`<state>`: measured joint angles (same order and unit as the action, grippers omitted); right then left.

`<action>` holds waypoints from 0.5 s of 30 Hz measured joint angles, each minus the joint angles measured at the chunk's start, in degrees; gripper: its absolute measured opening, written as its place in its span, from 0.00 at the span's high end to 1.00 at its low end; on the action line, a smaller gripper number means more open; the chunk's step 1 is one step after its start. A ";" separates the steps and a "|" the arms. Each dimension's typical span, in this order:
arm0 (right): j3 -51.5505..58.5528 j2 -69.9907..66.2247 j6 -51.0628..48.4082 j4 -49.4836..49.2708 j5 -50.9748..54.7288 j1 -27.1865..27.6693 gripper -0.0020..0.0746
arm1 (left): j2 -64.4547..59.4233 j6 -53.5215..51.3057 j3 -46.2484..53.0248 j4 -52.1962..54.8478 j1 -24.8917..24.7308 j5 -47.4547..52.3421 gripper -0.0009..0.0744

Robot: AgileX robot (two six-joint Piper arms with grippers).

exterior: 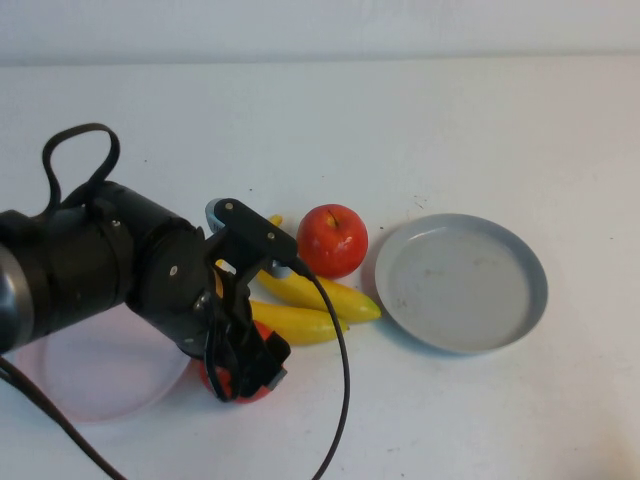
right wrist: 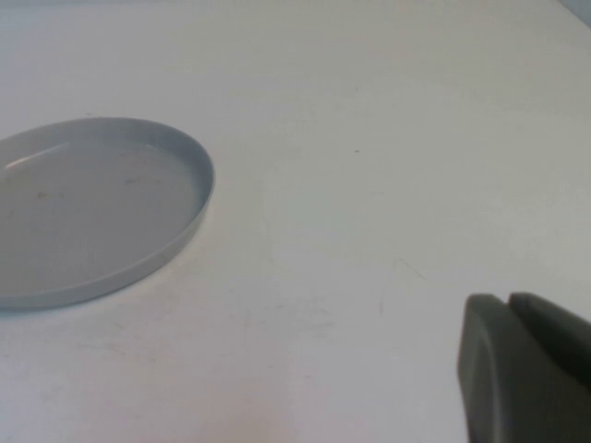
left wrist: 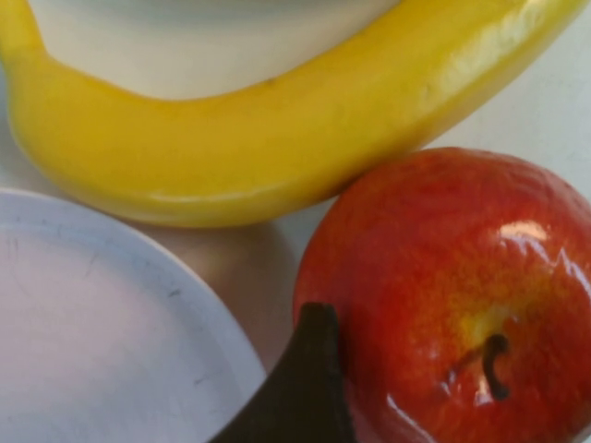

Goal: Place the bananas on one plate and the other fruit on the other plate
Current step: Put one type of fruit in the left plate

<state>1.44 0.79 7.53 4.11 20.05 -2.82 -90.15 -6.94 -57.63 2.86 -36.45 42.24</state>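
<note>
My white, smooth desk [exterior: 450, 120] carries six things. Under my left end effector [exterior: 245, 365] a shiny red apple [exterior: 210, 378] sits on the desk, just beside the rim of the round pale pink plate [exterior: 100, 375]. Just beyond that end effector lie two glossy yellow bananas [exterior: 320, 292] [exterior: 300, 322], side by side. A second red apple [exterior: 332, 240] stands behind them. Farther out to that end effector's right is a round grey-blue plate [exterior: 462, 283]. My right end effector [right wrist: 526, 369] hovers over bare desk, well apart from it.
</note>
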 joint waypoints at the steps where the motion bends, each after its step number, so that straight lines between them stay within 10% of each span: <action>1: 0.00 0.00 0.00 0.00 0.00 0.00 1.00 | -0.10 0.00 0.00 0.00 0.00 -0.30 0.11; 15: 0.00 0.00 0.00 0.00 0.00 0.00 1.00 | -1.97 0.80 -0.46 0.38 0.00 -1.87 0.12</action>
<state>1.44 0.79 7.53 4.11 20.05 -2.82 -92.12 -6.14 -58.09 3.24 -36.45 40.37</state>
